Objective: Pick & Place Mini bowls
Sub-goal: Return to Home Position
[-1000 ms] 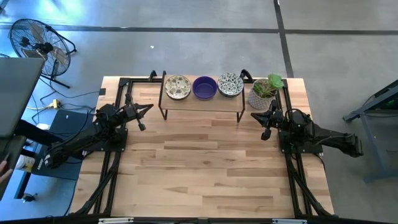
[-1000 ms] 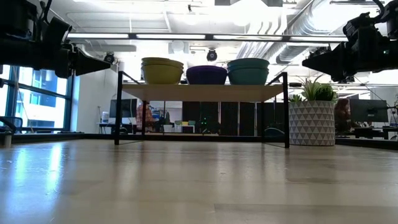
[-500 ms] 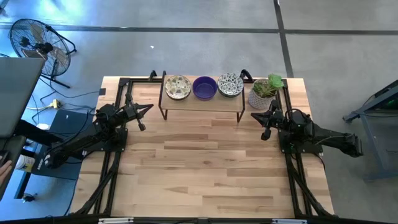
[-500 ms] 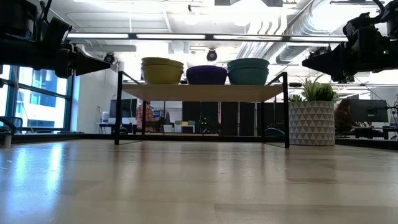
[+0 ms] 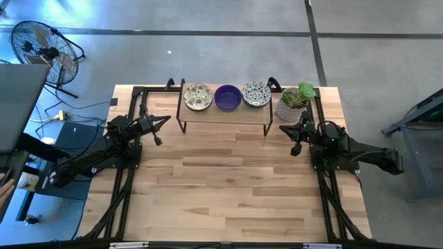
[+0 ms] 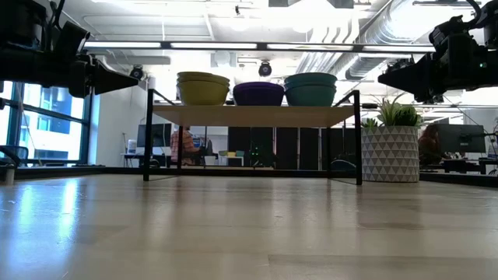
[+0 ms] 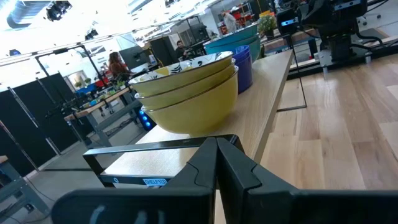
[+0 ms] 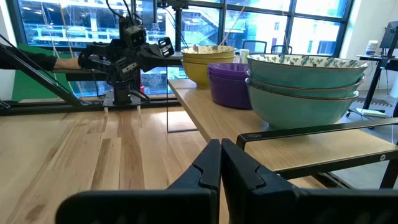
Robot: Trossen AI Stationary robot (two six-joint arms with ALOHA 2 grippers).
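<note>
Flanking the shelf (image 5: 223, 115), left pincer (image 7: 216, 163), right pincer (image 8: 221, 163), both closed, empty (nested bowls (image 7: 189, 99) half-hidden).

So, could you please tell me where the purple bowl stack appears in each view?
High view: purple stack middle of the shelf, between yellow stack and teal stack.
Low view: purple stack upper centre, on the shelf.
Left wrist view: purple stack partly hidden behind the yellow stack.
Right wrist view: purple stack centre, between yellow and teal.
Shared landmark: the shelf.
</note>
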